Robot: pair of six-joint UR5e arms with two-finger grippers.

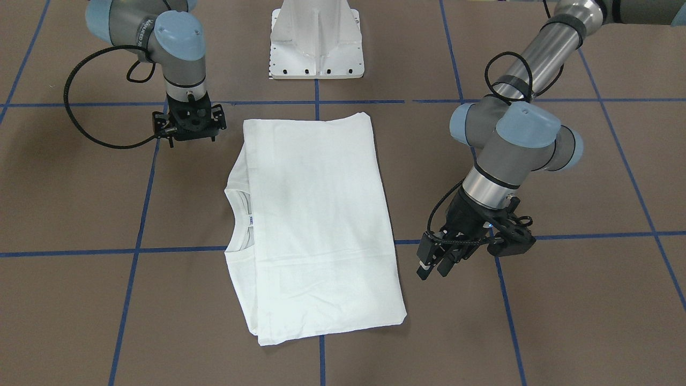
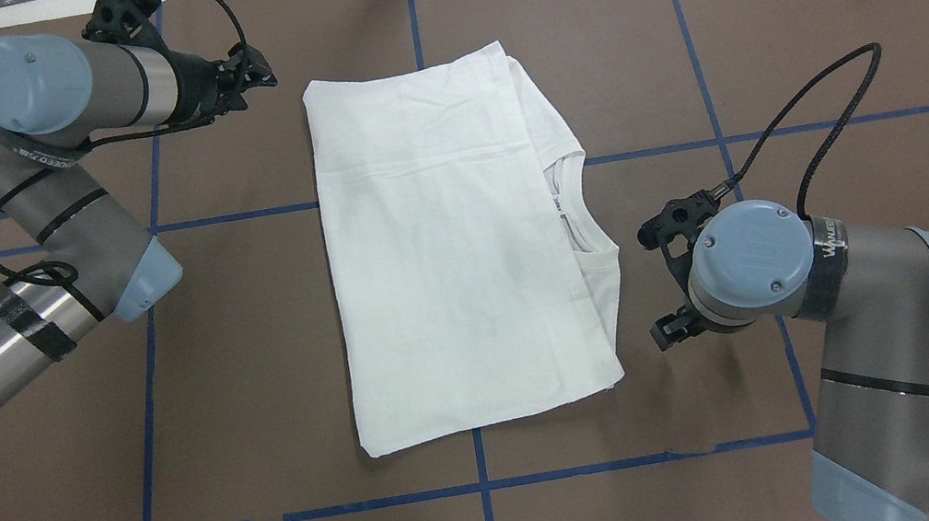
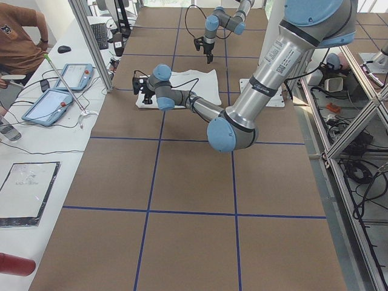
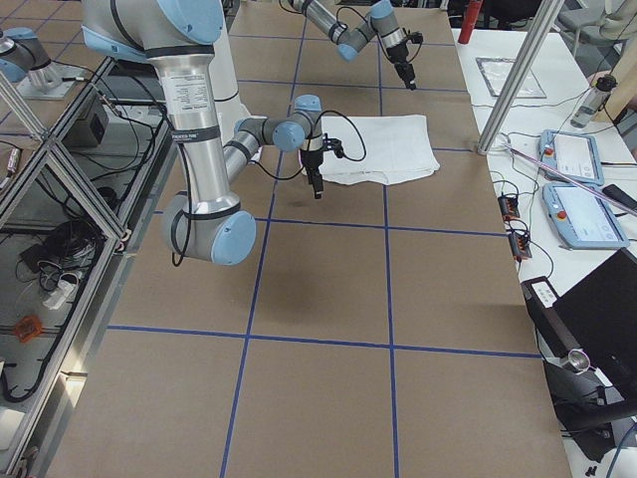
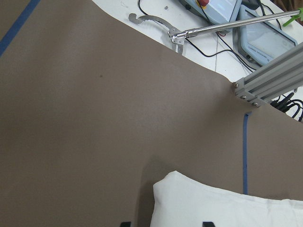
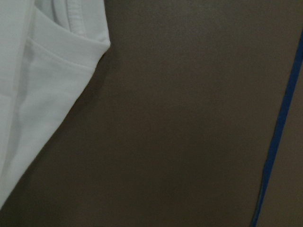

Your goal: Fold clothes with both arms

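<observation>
The clothes are one white T-shirt [image 2: 445,254], folded into a long rectangle flat on the brown table, plain side up. Its ribbed collar [image 2: 582,205] and small neck label stick out on the robot's right side. My left gripper [image 1: 435,268] hovers off the shirt's far left corner, tilted, open and empty. In the left wrist view that shirt corner [image 5: 222,203] lies between the spread fingertips [image 5: 124,223]. My right gripper [image 1: 190,128] points down beside the near right edge, off the cloth. Its fingers are spread under the wrist. The right wrist view shows a shirt edge [image 6: 38,80], bare table and blue tape.
The white pedestal base [image 1: 316,43] stands at the robot's side of the table. Blue tape lines [image 2: 482,486] grid the brown surface. Beyond the far edge are an aluminium post [image 5: 270,80], a metal hook tool [image 5: 156,21], tablets [image 3: 51,103] and a seated person [image 3: 18,42].
</observation>
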